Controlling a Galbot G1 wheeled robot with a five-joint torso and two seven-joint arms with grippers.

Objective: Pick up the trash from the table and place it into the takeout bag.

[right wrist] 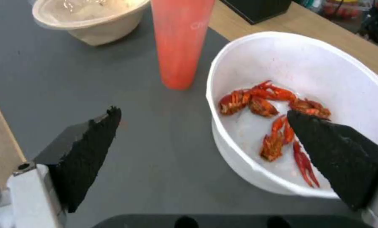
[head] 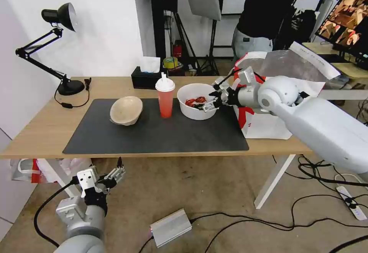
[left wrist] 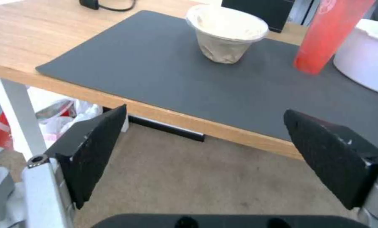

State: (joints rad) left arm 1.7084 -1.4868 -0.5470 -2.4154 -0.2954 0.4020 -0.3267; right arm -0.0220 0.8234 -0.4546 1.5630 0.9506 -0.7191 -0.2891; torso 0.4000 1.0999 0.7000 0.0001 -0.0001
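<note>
White bowl (head: 196, 101) sits on the dark grey mat (head: 153, 134), toward its back right part; red crayfish scraps (right wrist: 273, 107) lie in the bottom. Right gripper (head: 211, 100) is at the bowl's 3 o'clock rim, fingers spread wide and straddling the wall: one finger (right wrist: 340, 155) hangs over the inside above the scraps, the other (right wrist: 83, 148) over the mat outside. Cannot tell whether either finger touches the rim. Nothing pinched.

Red drink cup (head: 165, 99) with white lid stands upright just beside the bowl at its 9 o'clock, apart from it. Beige pulp bowl (head: 126, 110) farther out along 9 o'clock, tilted, on the mat's back left part.

Takeout bag (head: 268, 96) stands on the table (head: 34, 138) at the white bowl's 3 o'clock, off the mat's right edge, mouth open with silver lining showing; the right arm crosses in front of it.

Black tissue box (head: 145, 77) at the bowl's 11 o'clock, behind the cup, at the table's back edge. Black desk lamp (head: 57, 46) at the back left corner.

Left gripper (head: 115, 173) parked below the table's front edge, near the left end, over the floor; fingers spread apart, holding nothing.
</note>
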